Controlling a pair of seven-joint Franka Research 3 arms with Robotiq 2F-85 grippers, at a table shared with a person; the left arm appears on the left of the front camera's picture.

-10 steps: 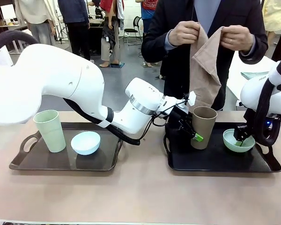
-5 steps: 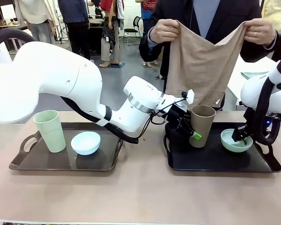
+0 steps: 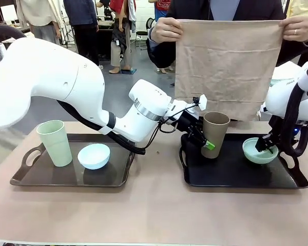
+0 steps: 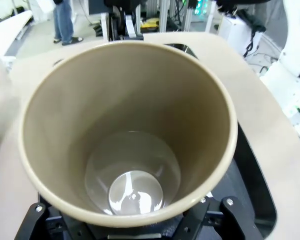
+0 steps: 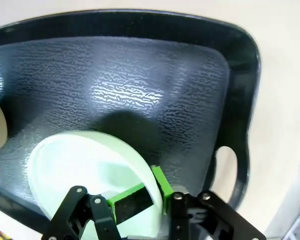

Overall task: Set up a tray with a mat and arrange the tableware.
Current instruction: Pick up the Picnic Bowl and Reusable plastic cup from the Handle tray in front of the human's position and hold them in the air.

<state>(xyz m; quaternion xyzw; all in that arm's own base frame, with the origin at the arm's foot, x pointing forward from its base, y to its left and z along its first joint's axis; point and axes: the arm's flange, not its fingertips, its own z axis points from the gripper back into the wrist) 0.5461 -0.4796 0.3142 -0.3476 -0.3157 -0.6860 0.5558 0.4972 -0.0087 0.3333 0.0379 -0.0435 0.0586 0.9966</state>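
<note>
Left hand [image 3: 210,143] clamps taupe tumbler [image 3: 218,127] mid-wall, right hand [image 5: 149,196] pinches mint bowl [image 5: 75,165] by its rim; these 2 look light, rigid, slick.

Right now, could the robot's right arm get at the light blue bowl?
Probably not. The right gripper is pinching the mint bowl's rim on the right tray, and the left arm, holding the brown tumbler, crosses between it and the light blue bowl on the left tray.
</note>
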